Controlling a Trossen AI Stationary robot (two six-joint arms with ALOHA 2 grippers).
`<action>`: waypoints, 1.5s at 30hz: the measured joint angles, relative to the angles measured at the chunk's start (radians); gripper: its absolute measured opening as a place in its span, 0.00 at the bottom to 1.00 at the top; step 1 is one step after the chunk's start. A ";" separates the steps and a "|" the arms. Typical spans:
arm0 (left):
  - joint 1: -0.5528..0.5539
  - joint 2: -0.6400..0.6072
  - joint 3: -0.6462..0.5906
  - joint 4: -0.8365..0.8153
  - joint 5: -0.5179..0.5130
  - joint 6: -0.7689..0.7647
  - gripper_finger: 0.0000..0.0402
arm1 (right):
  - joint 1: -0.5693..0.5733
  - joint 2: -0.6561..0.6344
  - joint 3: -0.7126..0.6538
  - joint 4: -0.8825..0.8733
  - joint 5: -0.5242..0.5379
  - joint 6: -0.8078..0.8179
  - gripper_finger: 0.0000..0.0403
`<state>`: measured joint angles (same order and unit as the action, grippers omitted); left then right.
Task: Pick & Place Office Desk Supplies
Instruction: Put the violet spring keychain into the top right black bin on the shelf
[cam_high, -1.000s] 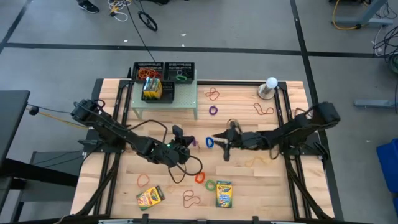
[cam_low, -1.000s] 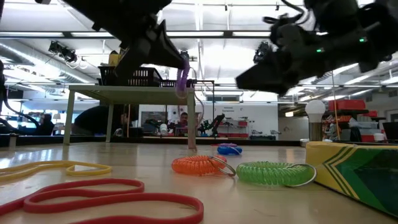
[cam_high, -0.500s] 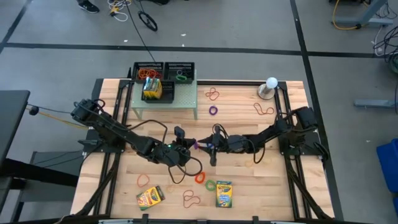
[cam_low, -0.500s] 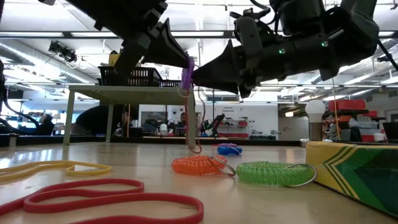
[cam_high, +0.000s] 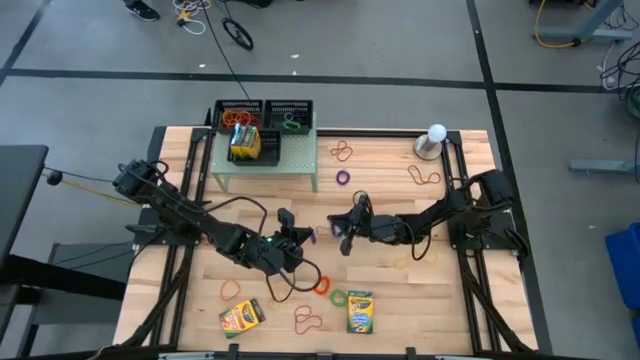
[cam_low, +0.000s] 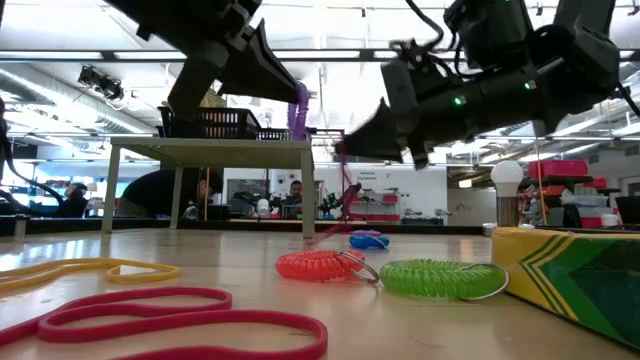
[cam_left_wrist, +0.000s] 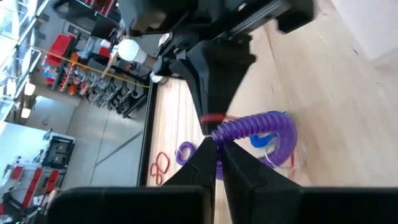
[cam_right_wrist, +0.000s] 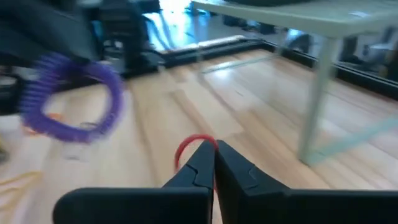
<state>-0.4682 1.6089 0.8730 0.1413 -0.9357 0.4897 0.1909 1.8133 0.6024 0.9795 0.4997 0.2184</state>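
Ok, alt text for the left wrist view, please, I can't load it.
The left gripper is shut on a purple coiled loop, held above the wooden table. Close ahead the right gripper pinches a thin red band.

two crayon boxes (cam_high: 241, 316) on the table, one on the shelf (cam_high: 268, 168); three mesh trays (cam_high: 238, 113).
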 joint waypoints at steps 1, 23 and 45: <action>-0.005 0.000 0.000 -0.001 -0.007 -0.002 0.05 | -0.002 -0.007 -0.009 -0.003 0.010 0.011 0.02; 0.271 -0.312 0.058 -0.070 0.015 -0.317 0.03 | -0.013 0.086 0.146 -0.154 -0.181 0.106 0.16; 0.827 -0.217 0.496 -0.727 0.283 -0.390 0.04 | 0.021 0.012 0.153 -0.275 -0.136 0.028 0.55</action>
<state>0.3584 1.3920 1.3689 -0.5860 -0.6532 0.0995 0.2123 1.8252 0.7551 0.7041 0.3641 0.2468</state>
